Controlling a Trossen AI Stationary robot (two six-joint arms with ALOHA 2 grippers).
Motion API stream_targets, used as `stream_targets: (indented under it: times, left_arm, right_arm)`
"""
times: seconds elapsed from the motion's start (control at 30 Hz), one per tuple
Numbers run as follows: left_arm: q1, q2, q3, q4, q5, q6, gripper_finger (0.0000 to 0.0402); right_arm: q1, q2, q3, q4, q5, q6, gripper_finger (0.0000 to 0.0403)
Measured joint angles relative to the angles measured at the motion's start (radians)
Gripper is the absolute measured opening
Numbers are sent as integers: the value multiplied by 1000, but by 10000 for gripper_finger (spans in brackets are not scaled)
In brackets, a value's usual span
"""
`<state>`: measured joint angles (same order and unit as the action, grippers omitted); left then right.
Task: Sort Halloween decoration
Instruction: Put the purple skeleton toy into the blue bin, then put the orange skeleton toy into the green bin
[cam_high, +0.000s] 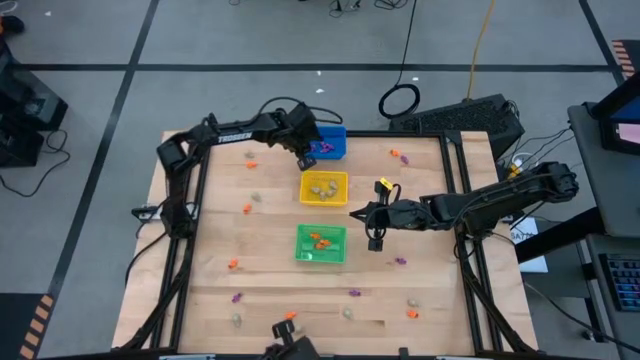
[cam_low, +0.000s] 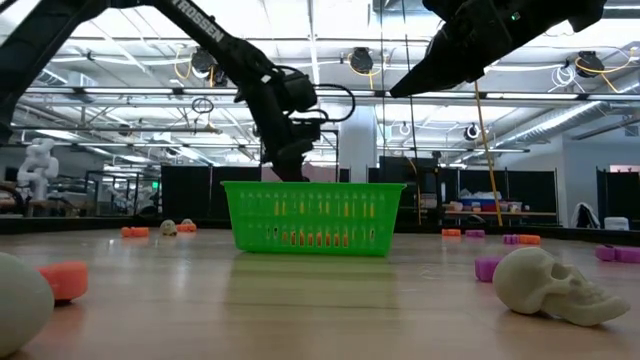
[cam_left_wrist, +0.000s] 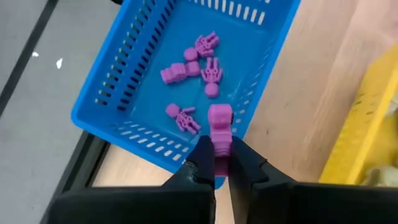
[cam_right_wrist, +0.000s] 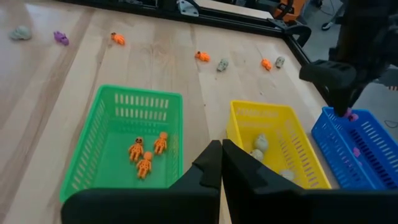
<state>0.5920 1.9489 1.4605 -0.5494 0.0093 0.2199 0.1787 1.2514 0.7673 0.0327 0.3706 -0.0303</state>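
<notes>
My left gripper (cam_left_wrist: 217, 163) hovers over the near rim of the blue bin (cam_left_wrist: 99, 106) at the table's far middle (cam_high: 340, 150). It is shut on a purple trinket (cam_left_wrist: 219, 121). Several more purple trinkets (cam_left_wrist: 186, 68) lie in that bin. My right gripper (cam_right_wrist: 221, 155) is shut and holds nothing. It hangs above the table just right of the green bin (cam_high: 300, 245), which holds three orange trinkets (cam_right_wrist: 146, 155). Pale skulls (cam_right_wrist: 261, 143) lie in the yellow bin (cam_high: 305, 178). Loose orange, purple and pale trinkets lie scattered on the wood. My left gripper pinches the purple trinket by its upper end between the two fingers (cam_left_wrist: 202, 163), coming from above and pointing down. The trinket sticks out beyond the fingertips, lifted clear above the blue bin's near wall.
The three bins stand in a row down the table's middle. Loose trinkets lie near the table's near edge (cam_high: 290, 316), left side (cam_high: 247, 208) and far right (cam_high: 398, 155). A pale skull (cam_low: 555, 285) and an orange piece (cam_low: 65, 280) lie close to the low camera.
</notes>
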Motion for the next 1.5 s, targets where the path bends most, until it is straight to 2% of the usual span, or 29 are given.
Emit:
stream_targets:
  times: [0.47, 0.7, 0.83, 0.97, 1.17, 1.33, 1.5]
  left_arm:
    - [23, 60, 0, 95, 14, -1, 51]
    - [23, 60, 0, 103, -72, 2, 103]
    - [28, 60, 0, 88, -87, 5, 112]
    - [29, 53, 0, 89, -140, 13, 90]
    - [30, 2, -3, 197, -164, 22, 11]
    - [27, -34, -33, 296, -153, -29, 7]
    - [11, -79, -162, 506, -148, -54, 1]
  right_arm:
    - [0, 0, 0, -3, 0, 11, 0]
    - [0, 0, 0, -14, 0, 11, 0]
    - [0, 0, 0, -11, -1, 11, 0]
    - [0, 0, 0, -8, -1, 10, 0]
    - [0, 0, 0, -15, -1, 17, 0]
    - [0, 0, 0, -17, -5, 19, 0]
    - [0, 0, 0, -25, -5, 25, 0]
